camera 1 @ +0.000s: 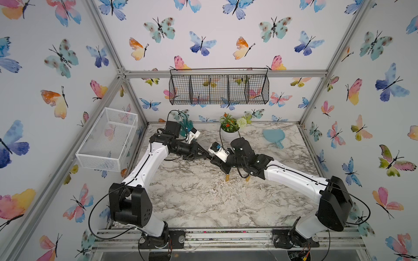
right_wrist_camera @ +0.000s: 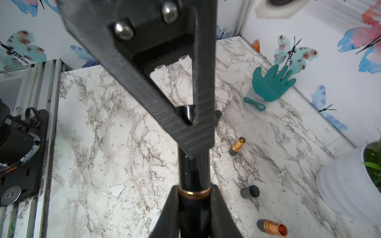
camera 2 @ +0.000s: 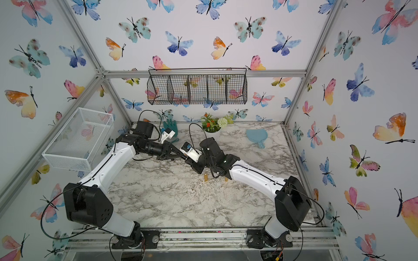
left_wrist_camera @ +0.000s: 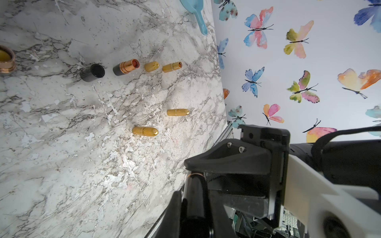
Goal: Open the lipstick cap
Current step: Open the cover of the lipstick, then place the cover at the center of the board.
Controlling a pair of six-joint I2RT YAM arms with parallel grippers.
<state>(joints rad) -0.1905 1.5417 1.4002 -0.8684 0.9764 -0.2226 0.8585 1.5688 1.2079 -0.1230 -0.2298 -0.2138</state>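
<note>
Hanging above the bench (right_wrist_camera: pixel 103 164), the black lipstick (right_wrist_camera: pixel 193 179) ran lengthwise between both arms: left gripper (camera 1: pixel 208 156) clenched on its cap (right_wrist_camera: pixel 192 162), right gripper (right_wrist_camera: pixel 193 193) clenched on the base (right_wrist_camera: pixel 193 216), directly opposite.

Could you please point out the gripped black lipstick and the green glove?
black lipstick (right_wrist_camera: pixel 193 172), right wrist view, middle of its barrel.
green glove (right_wrist_camera: pixel 268 86), right wrist view, palm.
</note>
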